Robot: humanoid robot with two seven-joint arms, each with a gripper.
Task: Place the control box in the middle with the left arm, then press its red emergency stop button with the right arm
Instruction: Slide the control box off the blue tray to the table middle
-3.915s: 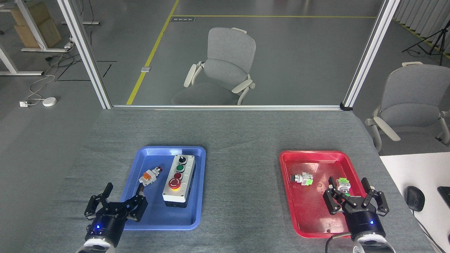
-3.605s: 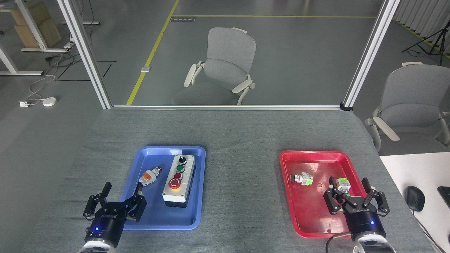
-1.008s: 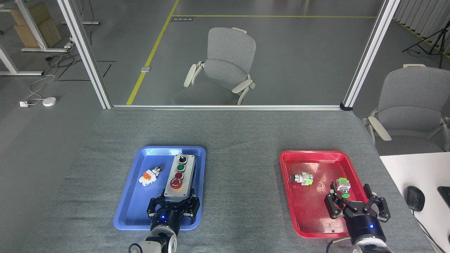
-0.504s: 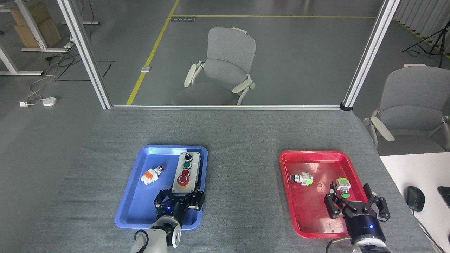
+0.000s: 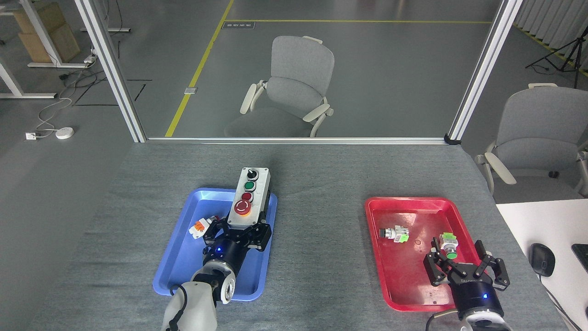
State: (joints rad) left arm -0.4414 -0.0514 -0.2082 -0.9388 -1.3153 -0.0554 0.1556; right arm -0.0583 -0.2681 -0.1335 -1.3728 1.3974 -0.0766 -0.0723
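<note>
One end of the control box (image 5: 248, 198) is clamped in the left gripper (image 5: 237, 233), long axis pointing away, above the blue tray (image 5: 183, 262); bare table (image 5: 317, 220) lies rightward. Right gripper (image 5: 466, 270) open.

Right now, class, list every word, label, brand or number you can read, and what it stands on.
None reads for certain.
Floor sign: blurred.
Lettering on the right tool: too small.
Sticker on the green-bodied loose part: too small.
White mark on the red emergency stop button: unreadable.
</note>
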